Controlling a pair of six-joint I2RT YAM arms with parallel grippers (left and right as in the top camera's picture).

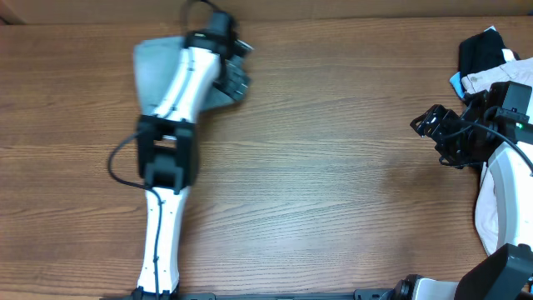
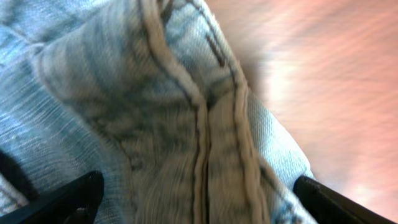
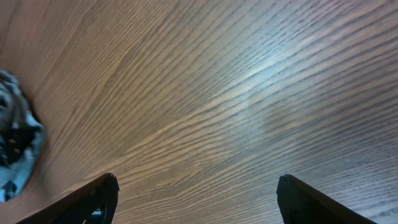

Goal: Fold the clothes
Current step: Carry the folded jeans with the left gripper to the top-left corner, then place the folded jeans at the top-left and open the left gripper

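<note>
The clothes, a pair of faded light-blue jeans [image 1: 156,71], lie bunched left of the table's centre. In the left wrist view the denim [image 2: 186,118] fills most of the frame, showing a thick stitched seam and a folded edge. My left gripper [image 1: 233,79] hovers at the bundle's right edge. Its jaws stand wide open around the fold [image 2: 196,186], with one dark fingertip [image 2: 81,193] on each side. My right gripper [image 1: 433,127] hangs open at the far right over bare wood [image 3: 196,183], with nothing between its fingers [image 3: 93,199].
A pile with a black garment [image 1: 487,46] and a pale cloth [image 1: 491,79] lies at the back right corner. More white fabric [image 1: 493,200] drapes by the right arm's base. Part of the jeans [image 3: 15,143] shows at the right wrist view's left edge.
</note>
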